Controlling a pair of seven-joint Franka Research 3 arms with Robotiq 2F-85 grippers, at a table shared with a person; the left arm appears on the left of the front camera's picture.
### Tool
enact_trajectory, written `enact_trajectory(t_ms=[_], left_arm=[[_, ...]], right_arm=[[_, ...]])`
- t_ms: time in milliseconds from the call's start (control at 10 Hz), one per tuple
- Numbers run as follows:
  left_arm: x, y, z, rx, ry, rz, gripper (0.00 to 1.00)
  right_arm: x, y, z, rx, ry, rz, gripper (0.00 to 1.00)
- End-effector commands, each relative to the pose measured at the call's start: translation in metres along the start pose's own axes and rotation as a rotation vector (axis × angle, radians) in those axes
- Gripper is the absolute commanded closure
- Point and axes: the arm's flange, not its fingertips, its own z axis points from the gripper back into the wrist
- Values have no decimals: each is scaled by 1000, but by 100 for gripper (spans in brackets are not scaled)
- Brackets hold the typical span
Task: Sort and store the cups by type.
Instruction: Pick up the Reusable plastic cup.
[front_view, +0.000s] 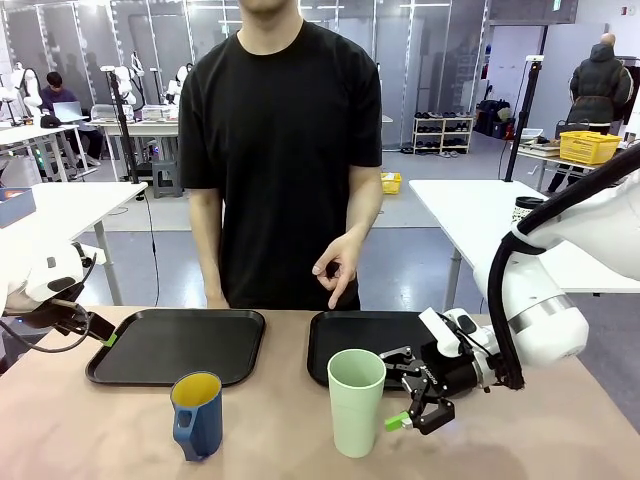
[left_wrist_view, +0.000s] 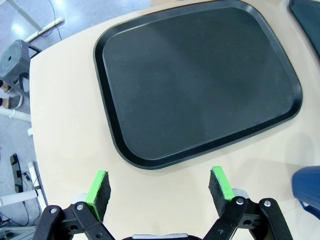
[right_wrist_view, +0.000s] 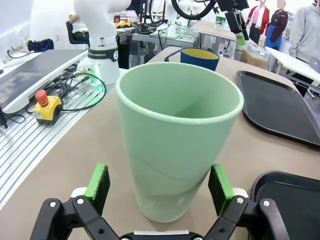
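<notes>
The pale-green tumbler (front_view: 356, 400) stands upright on the table near the front, just ahead of the right tray. My right gripper (front_view: 412, 403) is open right beside it. In the right wrist view the tumbler (right_wrist_view: 175, 145) rises close ahead of the right gripper (right_wrist_view: 159, 176), with a gap at each green pad. The dark-blue mug (front_view: 197, 414), yellow inside, stands to the tumbler's left. My left gripper (front_view: 104, 338) hovers open at the left tray's left edge. Nothing sits between the left gripper (left_wrist_view: 160, 187) fingers, and the mug's rim (left_wrist_view: 309, 187) peeks in at right.
Two black trays lie side by side, the left tray (front_view: 178, 345) and the right tray (front_view: 362, 338), both bare. A person in black stands at the far side with one hand (front_view: 335, 266) above the right tray's far edge. An emergency-stop box (right_wrist_view: 46, 106) and cables lie off the table.
</notes>
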Motion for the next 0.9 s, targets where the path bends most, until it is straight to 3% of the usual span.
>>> enact_trajectory(t_ms=[0, 800], left_arm=[[0, 2, 0, 2, -4, -3, 0], [0, 2, 0, 2, -4, -3, 0]], right_arm=[[-2, -9, -10, 10, -23, 6, 0], [-14, -24, -39, 47, -108, -29, 0]])
